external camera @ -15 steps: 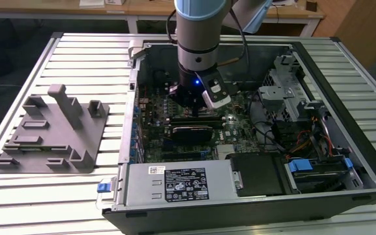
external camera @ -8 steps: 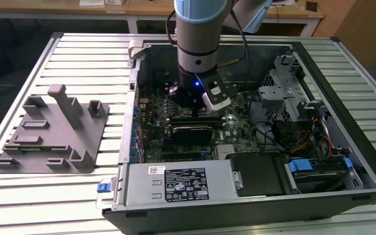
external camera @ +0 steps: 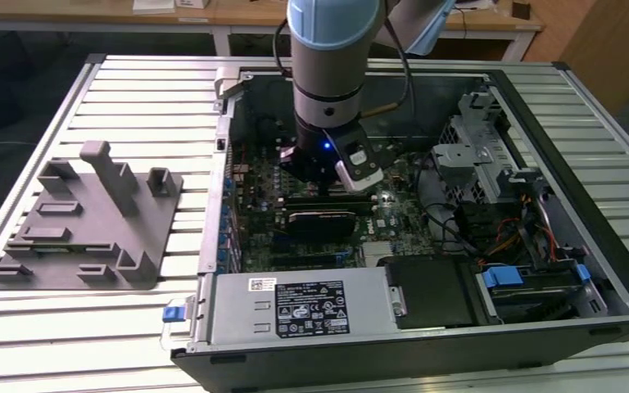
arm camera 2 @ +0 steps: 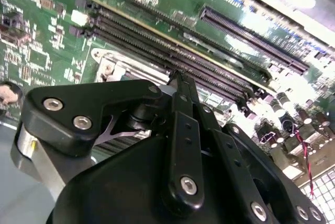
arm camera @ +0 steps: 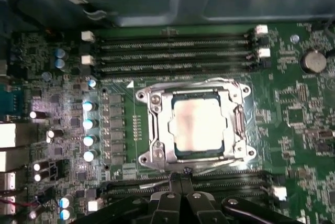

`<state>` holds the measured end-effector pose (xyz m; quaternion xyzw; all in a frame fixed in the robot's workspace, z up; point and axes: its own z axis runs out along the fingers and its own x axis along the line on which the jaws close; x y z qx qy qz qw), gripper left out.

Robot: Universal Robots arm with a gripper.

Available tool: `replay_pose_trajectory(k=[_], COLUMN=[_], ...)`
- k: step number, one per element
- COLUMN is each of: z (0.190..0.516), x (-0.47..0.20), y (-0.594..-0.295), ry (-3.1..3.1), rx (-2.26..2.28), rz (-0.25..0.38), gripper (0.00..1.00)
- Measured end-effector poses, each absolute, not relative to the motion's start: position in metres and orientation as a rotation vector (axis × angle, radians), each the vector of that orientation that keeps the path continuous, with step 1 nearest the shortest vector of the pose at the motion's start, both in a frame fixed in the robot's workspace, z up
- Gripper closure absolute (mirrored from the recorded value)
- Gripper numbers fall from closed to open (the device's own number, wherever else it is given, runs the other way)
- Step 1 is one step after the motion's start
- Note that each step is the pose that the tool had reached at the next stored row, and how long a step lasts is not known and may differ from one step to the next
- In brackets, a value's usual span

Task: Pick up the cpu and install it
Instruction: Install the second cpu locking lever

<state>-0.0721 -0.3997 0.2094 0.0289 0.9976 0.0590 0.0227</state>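
- On the slatted tabletop lies an open computer case; a grey fixture block sits beside it, toward the exterior view's left
- inside, the green motherboard
- above it the end effector, fingers drawn together, gripping nothing
- the cpu rests in its metal socket frame, just beside the fingertips

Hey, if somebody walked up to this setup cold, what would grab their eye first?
Probably the grey and blue robot arm reaching down into the open computer case, over the green circuit board. In the first wrist view, the silvery cpu sits inside its metal socket frame, with the black tool just beside it.
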Motion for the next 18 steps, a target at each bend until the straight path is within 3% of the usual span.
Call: replay_pose_trajectory(k=[11, 18], z=[0.206, 0.202], x=[-0.075, -0.077], y=[-0.406, -0.410], ry=[3.091, 3.087], rx=[0.028, 0.011], rz=[0.226, 0.288], gripper=[0.89, 0.89])
